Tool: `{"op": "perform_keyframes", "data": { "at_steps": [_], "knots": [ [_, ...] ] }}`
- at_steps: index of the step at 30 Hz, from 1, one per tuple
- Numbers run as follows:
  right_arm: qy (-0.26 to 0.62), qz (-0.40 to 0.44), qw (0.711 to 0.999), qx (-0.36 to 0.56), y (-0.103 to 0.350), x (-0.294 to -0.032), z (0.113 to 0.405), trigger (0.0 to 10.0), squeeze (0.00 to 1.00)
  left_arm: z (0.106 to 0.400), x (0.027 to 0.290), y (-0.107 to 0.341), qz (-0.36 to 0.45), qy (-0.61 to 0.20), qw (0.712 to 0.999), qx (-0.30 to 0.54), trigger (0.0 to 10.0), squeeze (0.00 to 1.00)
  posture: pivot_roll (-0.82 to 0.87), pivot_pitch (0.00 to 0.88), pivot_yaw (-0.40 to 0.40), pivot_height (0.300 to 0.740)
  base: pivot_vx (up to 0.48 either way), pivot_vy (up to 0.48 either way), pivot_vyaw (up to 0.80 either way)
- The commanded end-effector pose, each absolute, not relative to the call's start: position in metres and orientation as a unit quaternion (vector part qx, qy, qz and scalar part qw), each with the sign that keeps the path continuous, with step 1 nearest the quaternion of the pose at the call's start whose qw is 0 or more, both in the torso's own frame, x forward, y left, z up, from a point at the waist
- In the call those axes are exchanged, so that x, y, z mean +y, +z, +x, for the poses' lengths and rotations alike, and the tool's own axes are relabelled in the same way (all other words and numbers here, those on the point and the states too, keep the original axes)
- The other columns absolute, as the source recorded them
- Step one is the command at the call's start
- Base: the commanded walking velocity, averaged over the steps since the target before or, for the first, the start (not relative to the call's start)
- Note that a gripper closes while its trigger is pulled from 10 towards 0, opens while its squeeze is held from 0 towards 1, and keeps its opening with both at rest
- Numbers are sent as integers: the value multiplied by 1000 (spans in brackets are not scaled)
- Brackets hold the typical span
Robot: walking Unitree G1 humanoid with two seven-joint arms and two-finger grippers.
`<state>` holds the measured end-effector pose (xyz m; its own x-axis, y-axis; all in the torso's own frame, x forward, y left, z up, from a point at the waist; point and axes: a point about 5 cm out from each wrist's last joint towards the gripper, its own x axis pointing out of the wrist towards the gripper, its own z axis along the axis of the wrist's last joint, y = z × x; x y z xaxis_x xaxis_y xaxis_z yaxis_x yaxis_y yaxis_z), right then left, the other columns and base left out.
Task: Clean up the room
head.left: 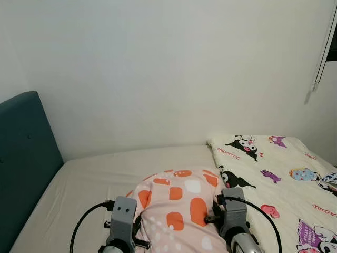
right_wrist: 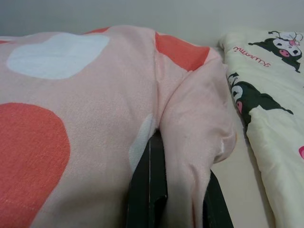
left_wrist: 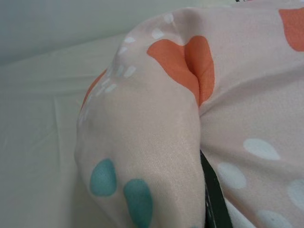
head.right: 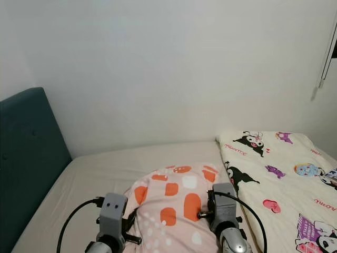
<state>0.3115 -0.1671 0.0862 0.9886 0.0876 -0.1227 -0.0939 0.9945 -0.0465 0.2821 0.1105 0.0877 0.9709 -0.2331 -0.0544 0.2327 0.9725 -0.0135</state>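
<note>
Right gripper: my right gripper (right_wrist: 178, 199) had its two black fingers (right_wrist: 149, 190) pinched close on a fold at one end of the pink pillow (head.left: 176, 213), cloth bunched between them.
Left gripper: my left gripper (left_wrist: 211, 190) was at the pillow's other end; one black finger (left_wrist: 213, 190) showed under a bulging corner of the fabric, so I took it as gripping, though its second finger was buried in cloth.
Arm pose: both silver arms reached forward side by side, wrists level, the pillow stretched between them.
Pillow: pink with orange, white and teal patches, it was over the near edge of the bed (head.left: 89, 179), about midway across.
Bed: a plain beige sheet covered it up to the far edge at the white wall (head.left: 158, 68).
Quilt: a cream cartoon-print quilt (head.left: 279, 174) lay along the bed's right side, just beside the pillow.
Headboard: a dark teal headboard (head.left: 23, 158) stood at the left edge.
</note>
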Motion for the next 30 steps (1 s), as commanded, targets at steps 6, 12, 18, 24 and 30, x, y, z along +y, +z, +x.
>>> {"op": "perform_keyframes", "data": {
  "at_steps": [6, 12, 18, 24, 30],
  "knots": [
    [63, -34, 996, 44, 89, -158, 313, 10000, 0, 284, 109, 94, 1, -120, 993, 3, 10000, 0, -77, 60, 13, 740, 0, 0, 0],
    [64, -37, 996, 42, 89, -157, 312, 10000, 0, 286, 109, 96, 1, -119, 993, 0, 10000, 0, -77, 61, 14, 740, 0, 0, 0],
    [65, -38, 996, 41, 89, -156, 313, 10000, 0, 286, 108, 98, -1, -123, 992, -5, 10000, 0, -75, 63, 12, 740, 0, 0, 0],
    [70, -40, 996, 40, 88, -156, 313, 10000, 0, 287, 110, 99, -1, -123, 992, -8, 10000, 0, -75, 59, 10, 740, 0, 0, 0],
    [72, -40, 996, 40, 88, -156, 312, 10000, 0, 287, 111, 101, 0, -127, 992, -14, 10000, 0, -75, 57, 11, 740, 0, 0, 0]
  ]
}}
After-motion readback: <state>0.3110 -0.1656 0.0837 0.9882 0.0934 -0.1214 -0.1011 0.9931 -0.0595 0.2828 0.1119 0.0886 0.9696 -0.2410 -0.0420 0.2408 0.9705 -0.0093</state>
